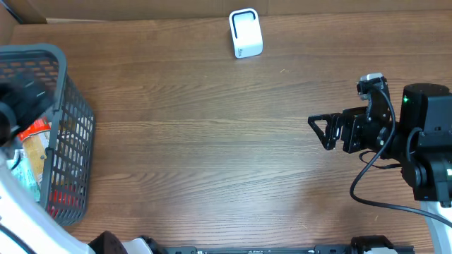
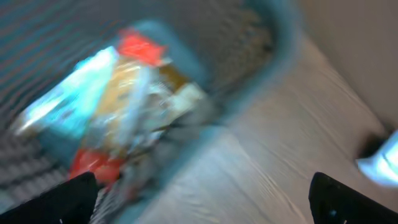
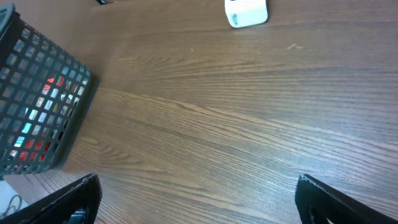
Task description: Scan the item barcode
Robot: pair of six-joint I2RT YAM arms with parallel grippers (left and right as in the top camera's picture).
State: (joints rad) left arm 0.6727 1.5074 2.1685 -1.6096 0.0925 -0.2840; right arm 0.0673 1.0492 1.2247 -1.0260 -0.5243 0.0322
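Overhead layout: I see a basket [image 1: 70, 127] at the left edge, a scanner [image 1: 245, 33] at the far middle, and a wood table [image 1: 212, 162] under both.
Item: packets [image 2: 124, 99] lie heaped inside the basket, with blue, tan and red wrappers. They are too blurred for me to find a barcode.
Left gripper [image 2: 204, 186]: it hangs above the basket's open top. The fingers are spread wide with nothing between them.
Left wrist view: it is heavily blurred. I can make out the basket rim, the packets below and a strip of table to the right.
Right gripper [image 1: 319, 131]: it is on the right side of the table, pointing left over the wood. The fingers are spread wide and hold nothing.
Right wrist view: the basket is at the left, with red and blue wrappers showing through the mesh. The scanner is at the far edge, and both are well apart from the fingertips.
Scanner: a small white box, standing upright. It is well apart from the basket and from both grippers.
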